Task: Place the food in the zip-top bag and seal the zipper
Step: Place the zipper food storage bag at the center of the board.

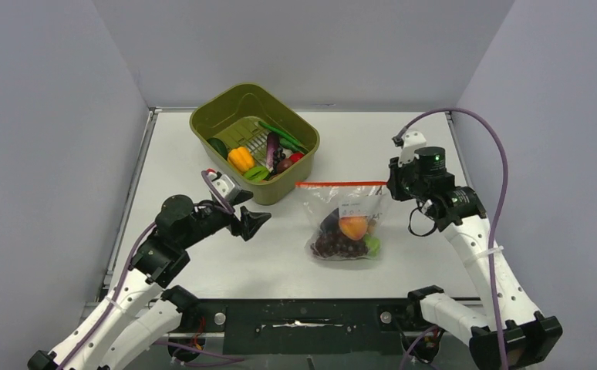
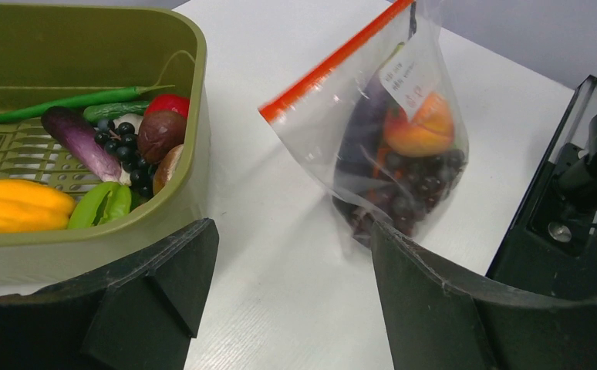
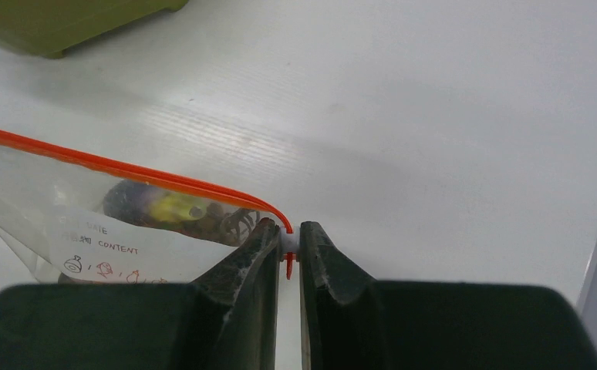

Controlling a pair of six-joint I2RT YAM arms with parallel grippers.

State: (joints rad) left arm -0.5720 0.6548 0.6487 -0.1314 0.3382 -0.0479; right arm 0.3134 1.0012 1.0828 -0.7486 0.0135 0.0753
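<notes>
One clear soft zip-top bag [image 1: 346, 223], orange zipper [image 1: 340, 184]; right gripper [image 3: 288, 248] fingers clamped on zipper end; left gripper [image 2: 288, 285] fingers apart; one olive tub [image 1: 212, 117].

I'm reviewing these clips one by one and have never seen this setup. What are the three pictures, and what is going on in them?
They show one moment from three cameras. The wide picture looks down from above on two robot arms bolted at the near edge of a white table. The other two come from cameras on the arms' wrists, so the dark shapes at their bottom are each arm's own fingers.

On the table sits an olive-green tub with toy vegetables inside, and beside it a clear zip-top bag already holding some toy food. The right tool is pinched shut on the end of the bag's red-orange zipper, holding the bag up. The left tool is open and empty, between tub and bag.
</notes>
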